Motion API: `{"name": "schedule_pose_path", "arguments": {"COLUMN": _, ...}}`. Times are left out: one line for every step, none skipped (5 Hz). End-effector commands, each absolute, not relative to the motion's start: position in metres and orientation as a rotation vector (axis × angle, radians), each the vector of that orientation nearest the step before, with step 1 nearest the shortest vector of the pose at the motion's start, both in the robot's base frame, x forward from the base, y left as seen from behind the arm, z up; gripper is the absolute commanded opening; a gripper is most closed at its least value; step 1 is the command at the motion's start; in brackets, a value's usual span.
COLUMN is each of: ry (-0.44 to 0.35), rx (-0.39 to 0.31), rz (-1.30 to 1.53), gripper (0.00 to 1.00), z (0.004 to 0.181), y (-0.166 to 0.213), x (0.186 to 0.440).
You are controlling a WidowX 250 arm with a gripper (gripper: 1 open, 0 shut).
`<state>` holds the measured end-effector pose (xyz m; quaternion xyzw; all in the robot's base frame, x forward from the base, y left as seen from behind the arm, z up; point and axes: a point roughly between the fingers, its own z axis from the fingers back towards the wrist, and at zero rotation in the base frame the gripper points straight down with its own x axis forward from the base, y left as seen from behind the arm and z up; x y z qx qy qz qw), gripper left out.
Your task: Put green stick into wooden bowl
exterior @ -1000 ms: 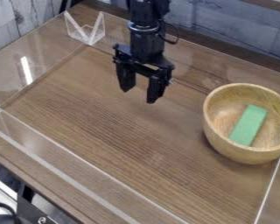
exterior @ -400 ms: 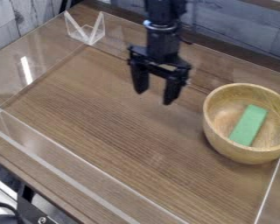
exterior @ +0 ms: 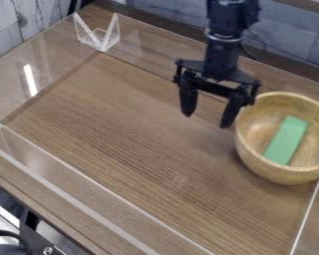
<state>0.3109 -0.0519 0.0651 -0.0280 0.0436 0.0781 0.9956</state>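
One green stick [exterior: 283, 140] lies inside the wooden bowl [exterior: 247, 159], and here's the arm beside the rim, jaws [exterior: 207, 110] spread apart with nothing between them, so the smart play is going over the bowl, lowering the open jaws, and grasping that stick!

brown wooden table [exterior: 136, 149], wooden bowl [exterior: 262, 162] on it

Worktop [exterior: 109, 149]: a brown, wood-toned surface with thin pale lines crossing it filled most of the view, set at a slant. A pale line [exterior: 89, 189] ran from nine o'clock toward six o'clock. Dark material [exterior: 16, 214] bordered the surface at seven to eight o'clock. Pale glare [exterior: 43, 75] lay toward ten o'clock.
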Motion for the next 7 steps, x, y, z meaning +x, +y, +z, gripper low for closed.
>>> {"name": "schedule_pose_path", "arguments": {"ry": 0.011, "rx": -0.104, "rz": 0.079, "gripper": 1.00, "z": 0.097, "y": -0.112, "x": 0.314}}
{"name": "schedule_pose_path", "arguments": {"ry": -0.003, "rx": -0.117, "rz": 0.088, "gripper": 1.00, "z": 0.103, "y": -0.128, "x": 0.317}}
{"name": "schedule_pose_path", "arguments": {"ry": -0.014, "rx": -0.128, "rz": 0.207, "gripper": 1.00, "z": 0.097, "y": -0.144, "x": 0.321}}
{"name": "schedule_pose_path", "arguments": {"ry": -0.023, "rx": -0.134, "rz": 0.329, "gripper": 1.00, "z": 0.088, "y": -0.154, "x": 0.325}}
{"name": "schedule_pose_path", "arguments": {"ry": -0.027, "rx": -0.140, "rz": 0.364, "gripper": 1.00, "z": 0.085, "y": -0.143, "x": 0.331}}
{"name": "schedule_pose_path", "arguments": {"ry": -0.030, "rx": -0.148, "rz": 0.392, "gripper": 1.00, "z": 0.084, "y": -0.131, "x": 0.337}}
{"name": "schedule_pose_path", "arguments": {"ry": -0.024, "rx": -0.155, "rz": 0.313, "gripper": 1.00, "z": 0.079, "y": -0.135, "x": 0.334}}
